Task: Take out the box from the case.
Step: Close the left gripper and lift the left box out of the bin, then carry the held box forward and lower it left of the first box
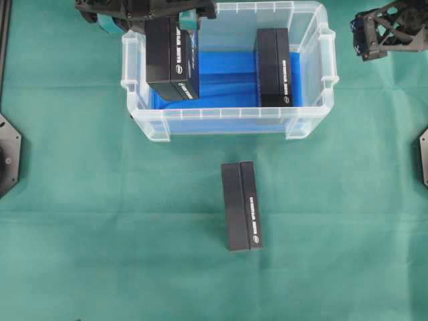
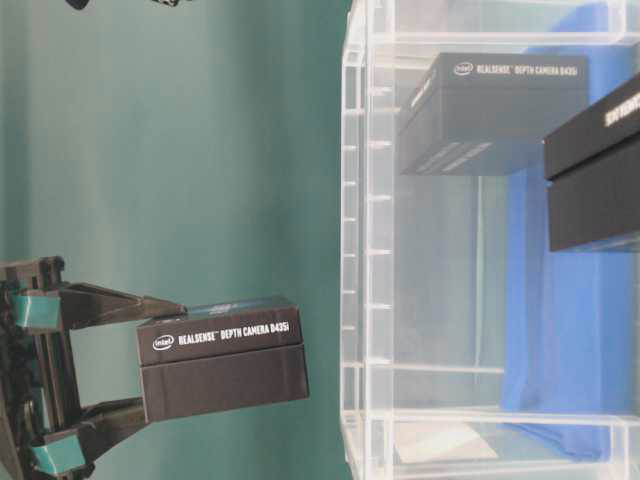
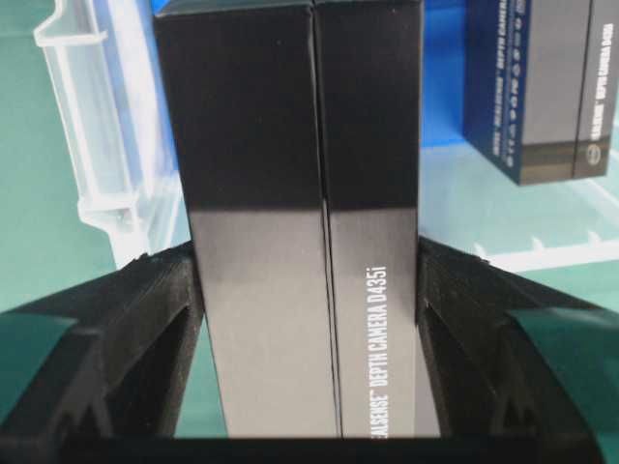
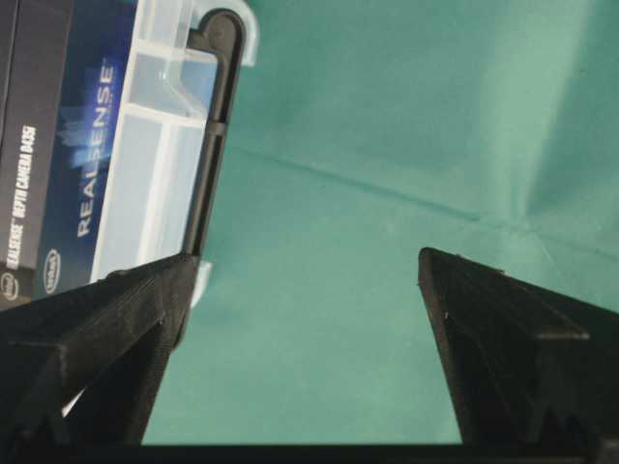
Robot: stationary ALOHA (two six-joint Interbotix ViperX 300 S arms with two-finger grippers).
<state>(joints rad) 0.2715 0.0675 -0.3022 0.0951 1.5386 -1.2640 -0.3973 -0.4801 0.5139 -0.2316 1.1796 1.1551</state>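
Three black boxes show: one (image 1: 172, 60) pinched in my left pincer (image 1: 150, 17) at the case's (image 1: 227, 124) ten o'clock, arm cut off by the frame; another (image 1: 274, 67) inside at two o'clock; a third (image 1: 241, 205) on the bench (image 1: 100, 234). My right pincer (image 4: 300, 290) hangs spread.

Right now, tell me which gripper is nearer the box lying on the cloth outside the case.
Left, narrowly. The left gripper is at the case's far left corner, clamped on a lifted box. The right gripper hangs open beyond the case's right end. Both are far from the box on the cloth.
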